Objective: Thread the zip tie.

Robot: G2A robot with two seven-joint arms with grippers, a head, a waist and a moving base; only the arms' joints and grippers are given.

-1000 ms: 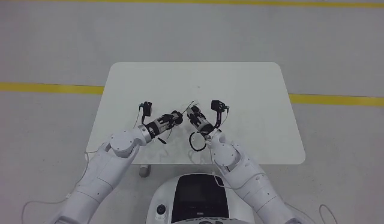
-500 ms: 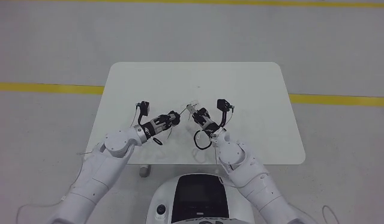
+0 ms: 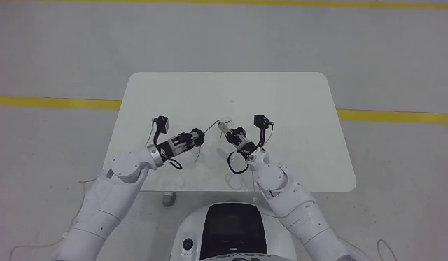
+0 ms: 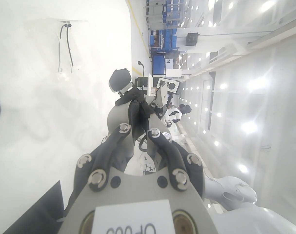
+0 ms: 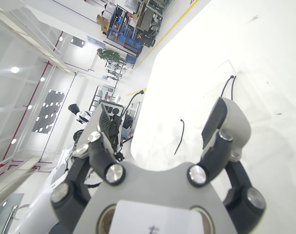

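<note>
Since a sec ago the left gripper (image 3: pixel 200 135) has backed off toward 9 o'clock, so the gap to the right gripper (image 5: pixel 162 115) is wider. Black zip tie (image 3: pixel 211 127) sits in that gap over mid table (image 3: pixel 294 100), slanting toward 1 o'clock from near the L tip. L jaws pinched together, can't tell if they grip it; R jaws wide open
</note>
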